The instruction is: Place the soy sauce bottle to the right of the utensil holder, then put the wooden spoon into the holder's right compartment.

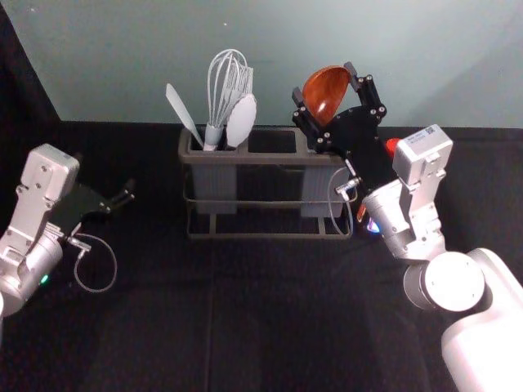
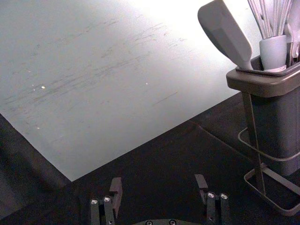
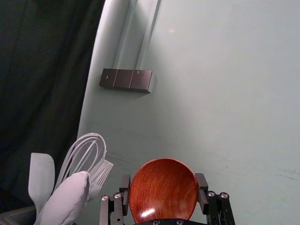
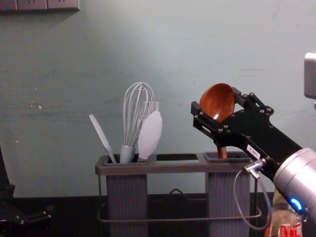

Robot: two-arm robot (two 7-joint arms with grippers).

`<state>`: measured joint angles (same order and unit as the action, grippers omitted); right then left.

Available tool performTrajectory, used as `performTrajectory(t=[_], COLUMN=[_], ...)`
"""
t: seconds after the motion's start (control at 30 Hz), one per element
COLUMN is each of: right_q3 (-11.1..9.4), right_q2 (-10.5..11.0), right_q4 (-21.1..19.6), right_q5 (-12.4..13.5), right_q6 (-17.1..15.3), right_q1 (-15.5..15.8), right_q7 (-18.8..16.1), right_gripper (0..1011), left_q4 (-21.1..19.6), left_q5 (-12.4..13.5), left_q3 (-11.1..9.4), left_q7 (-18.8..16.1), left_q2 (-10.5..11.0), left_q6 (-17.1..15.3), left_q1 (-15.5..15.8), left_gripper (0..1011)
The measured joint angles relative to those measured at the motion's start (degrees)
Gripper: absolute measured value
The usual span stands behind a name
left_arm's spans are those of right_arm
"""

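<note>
Wooden spoon (image 4: 216,102): slanted right claw (image 1: 324,83) releases it in holder (image 1: 274,160); open left claw (image 1: 105,173) leftward.

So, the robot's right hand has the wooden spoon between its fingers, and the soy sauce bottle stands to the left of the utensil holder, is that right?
Not quite: the bottle stands to the right of the holder, as the chest view shows. The right hand does have the wooden spoon between its fingers.

Left arm (image 1: 29,237): at the head view's left edge
Left gripper (image 1: 105,173): fingers spread apart
Right arm (image 1: 445,282): reaching forward from the right edge
Right gripper (image 1: 324,82): fingers opening around spoon (image 1: 326,91) bowl
</note>
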<state>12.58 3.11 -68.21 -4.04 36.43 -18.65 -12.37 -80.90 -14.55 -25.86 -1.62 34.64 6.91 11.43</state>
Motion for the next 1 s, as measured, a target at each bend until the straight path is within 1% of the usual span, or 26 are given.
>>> performTrajectory(t=[0.03, 0.13, 0.17, 0.27, 0.5, 0.57, 0.67, 0.77, 0.8, 0.9, 0.93, 1.0], right_q3=[0.0, 0.0, 0.0, 0.0, -0.3, -0.6, -1.0, -1.6, -2.0, -2.8, -3.2, -3.7], right_q2=[0.0, 0.0, 0.1, 0.1, 0.5, 0.9, 1.4, 2.3, 2.9, 3.7, 4.4, 5.1], right_q4=[0.0, -0.3, -0.5, -0.9, -4.1, -6.9, -9.3, -12.6, -14.2, -16.4, -17.8, -19.1], right_q5=[0.0, 0.1, 0.4, 0.5, 0.5, 0.3, -0.2, -1.7, -2.5, -3.5, -4.1, -4.6], right_q6=[0.0, 0.0, 0.0, 0.0, -0.5, -0.9, -1.8, -3.9, -5.4, -8.0, -10.3, -13.0], right_q1=[0.0, 0.2, 0.2, 0.4, 1.7, 2.8, 3.7, 4.9, 5.5, 6.2, 6.7, 7.2], right_q7=[0.0, -0.3, -0.4, -0.5, -0.4, 0.0, 0.4, 1.4, 1.9, 2.6, 3.1, 3.3], right_gripper=[868, 917, 964, 1002, 1003, 1002, 1002, 1002, 1002, 1002, 1003, 1002], left_q4=[0.0, 0.0, 0.0, 0.0, 0.0, 0.0, 0.0, 0.0, 0.0, 0.0, 0.0, 0.0], left_q5=[0.0, 0.0, 0.0, 0.0, 0.0, 0.0, 0.0, 0.0, 0.0, 0.0, 0.0, 0.0], left_q3=[0.0, 0.0, 0.0, 0.0, 0.0, 0.0, 0.0, 0.0, 0.0, 0.0, 0.0, 0.0], left_q7=[0.0, 0.0, 0.0, 0.0, 0.0, 0.0, 0.0, 0.0, 0.0, 0.0, 0.0, 0.0], left_q2=[0.0, 0.0, 0.0, 0.0, 0.0, 0.0, 0.0, 0.0, 0.0, 0.0, 0.0, 0.0], left_q6=[0.0, 0.0, 0.0, 0.0, 0.0, 0.0, 0.0, 0.0, 0.0, 0.0, 0.0, 0.0], left_q1=[0.0, 0.0, 0.0, 0.0, 0.0, 0.0, 0.0, 0.0, 0.0, 0.0, 0.0, 0.0], left_gripper=[1011, 1011, 1011, 1011, 1011, 1011, 1011, 1011, 1011, 1011, 1011, 1011])
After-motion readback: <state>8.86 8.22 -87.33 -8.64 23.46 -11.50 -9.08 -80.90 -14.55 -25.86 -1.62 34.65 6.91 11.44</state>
